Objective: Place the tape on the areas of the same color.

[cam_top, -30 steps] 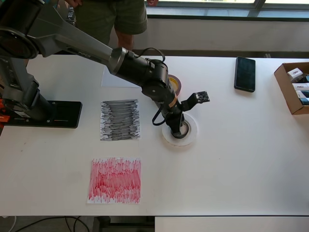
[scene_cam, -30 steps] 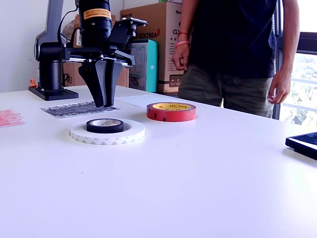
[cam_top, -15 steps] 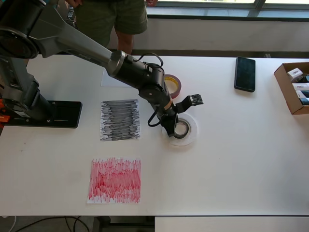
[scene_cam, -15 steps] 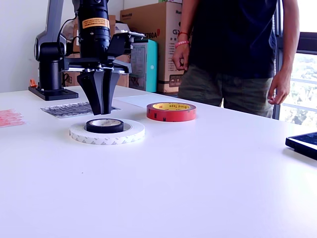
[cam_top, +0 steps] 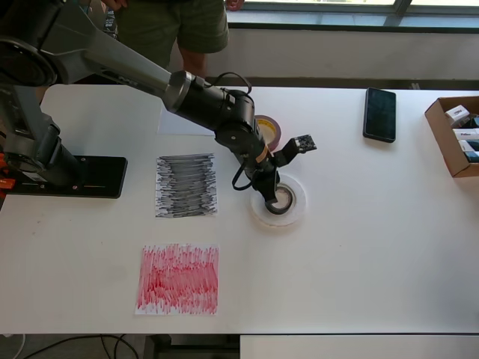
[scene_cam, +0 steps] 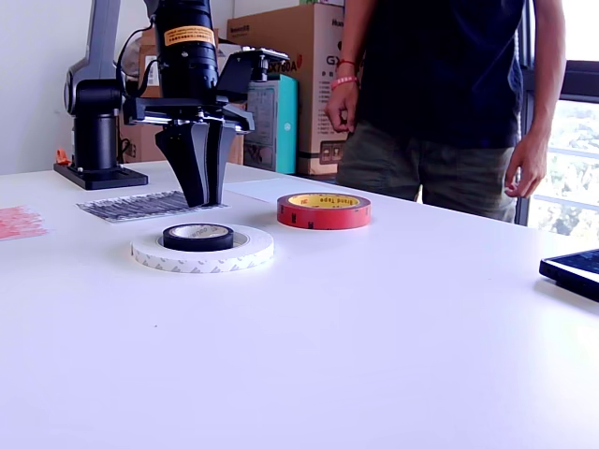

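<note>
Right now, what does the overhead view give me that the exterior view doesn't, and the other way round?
Only the overhead view shows the cardboard box and the whole red-scribbled sheet. Only the exterior view shows height: the gripper hangs above the black roll, fingers close together, holding nothing. Both show the black roll lying inside the white ring, the red roll apart from them, and the black-scribbled sheet.
</note>
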Motion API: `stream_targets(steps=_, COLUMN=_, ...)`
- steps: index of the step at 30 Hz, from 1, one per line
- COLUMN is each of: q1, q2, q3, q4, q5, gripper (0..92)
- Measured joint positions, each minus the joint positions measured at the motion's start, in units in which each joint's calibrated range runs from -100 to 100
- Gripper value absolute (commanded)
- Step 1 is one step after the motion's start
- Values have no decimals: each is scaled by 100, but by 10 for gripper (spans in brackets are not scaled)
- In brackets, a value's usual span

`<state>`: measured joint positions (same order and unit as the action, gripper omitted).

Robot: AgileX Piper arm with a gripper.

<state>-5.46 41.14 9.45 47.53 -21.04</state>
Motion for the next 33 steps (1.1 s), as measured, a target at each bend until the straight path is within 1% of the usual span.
stream_targets(steps=4, q1=0, q2=0, q3=-102, q4=73, q5=-84, gripper=165)
stream_targets(steps=14, q1=-96, q2=138, q3=-102, q4=129, q5=-8, gripper=169)
stream_targets(steps=16, q1=-59, q2=125, q3=-102, q4=111, q5=-8, gripper=213)
stream_targets(steps=20, q1=-8, q2=125, q3=-102, q4=111, q5=-72, gripper=409)
stream_targets(steps=23, q1=-65, q2=125, q3=-102, q4=111, q5=-60, gripper=519)
stream_targets(steps=25, q1=-96, q2=125, q3=-102, q4=111, q5=-21, gripper=548)
stream_targets(steps=33, q1=-2, q2=158, q3=-102, q4=94, q5=-73, gripper=551)
